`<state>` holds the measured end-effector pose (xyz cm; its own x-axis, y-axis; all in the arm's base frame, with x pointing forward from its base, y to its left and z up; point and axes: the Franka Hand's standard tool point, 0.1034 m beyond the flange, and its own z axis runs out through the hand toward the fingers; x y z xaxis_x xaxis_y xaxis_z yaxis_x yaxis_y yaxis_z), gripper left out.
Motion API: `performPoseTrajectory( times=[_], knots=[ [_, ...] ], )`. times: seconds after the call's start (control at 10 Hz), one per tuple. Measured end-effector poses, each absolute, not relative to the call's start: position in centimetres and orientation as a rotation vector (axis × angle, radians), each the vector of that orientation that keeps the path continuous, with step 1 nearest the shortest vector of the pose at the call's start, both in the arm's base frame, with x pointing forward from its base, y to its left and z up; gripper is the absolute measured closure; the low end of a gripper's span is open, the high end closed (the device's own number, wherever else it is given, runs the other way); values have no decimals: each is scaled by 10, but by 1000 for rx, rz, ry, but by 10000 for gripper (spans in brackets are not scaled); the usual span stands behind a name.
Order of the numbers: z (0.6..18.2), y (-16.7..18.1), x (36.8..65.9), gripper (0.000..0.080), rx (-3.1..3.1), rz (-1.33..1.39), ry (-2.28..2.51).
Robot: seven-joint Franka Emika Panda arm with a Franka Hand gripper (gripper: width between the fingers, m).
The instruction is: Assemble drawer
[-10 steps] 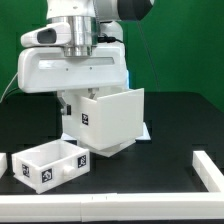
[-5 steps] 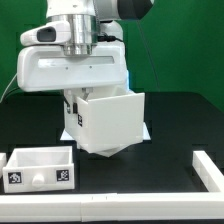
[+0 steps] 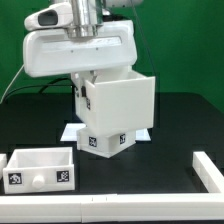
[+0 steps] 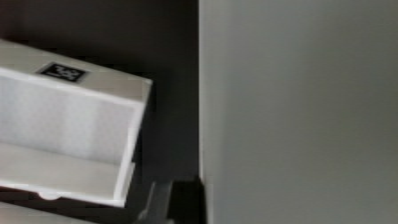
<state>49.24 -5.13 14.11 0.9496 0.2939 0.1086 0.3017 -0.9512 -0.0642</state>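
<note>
The drawer's large white casing (image 3: 120,105) hangs under the arm, with tag markers on its side. In the wrist view its wall (image 4: 294,110) fills one side. My gripper (image 4: 196,205) grips that wall from above. One dark finger (image 4: 176,200) shows against the wall and the other is hidden behind it. One small shallow tray (image 3: 40,168) lies on the black table at the exterior view's lower left, apart from the casing. It also shows in the wrist view (image 4: 63,130). The second tray is just below the casing.
The marker board (image 3: 72,131) lies flat on the table, partly under the casing. A low white rail (image 3: 140,212) runs along the front edge and turns back at the exterior view's right (image 3: 210,168). The arm's white body (image 3: 80,50) hangs over the casing.
The casing was tilted on a corner and now hangs from my gripper, shifted toward the exterior view's right. The small tray went from skewed to square and further toward the exterior view's left.
</note>
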Motion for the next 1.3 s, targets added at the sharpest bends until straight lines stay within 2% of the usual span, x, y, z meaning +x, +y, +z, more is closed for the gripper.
performPoseTrajectory(
  times=[0.2, 0.4, 0.5, 0.6, 0.7, 1.0, 1.3],
  knots=[
    [153, -32, 503, 731, -3007, -84, -307],
    [154, -2, 517, 731, -3005, -53, -177],
    [148, -1, 520, 731, -3005, -39, -177],
    [132, -19, 516, 731, -3017, -98, -363],
    [127, -21, 508, 731, -3020, -68, -308],
    [127, -19, 508, 732, -3018, -58, -298],
    [143, -1, 511, 732, -3037, 180, -192]
  ],
)
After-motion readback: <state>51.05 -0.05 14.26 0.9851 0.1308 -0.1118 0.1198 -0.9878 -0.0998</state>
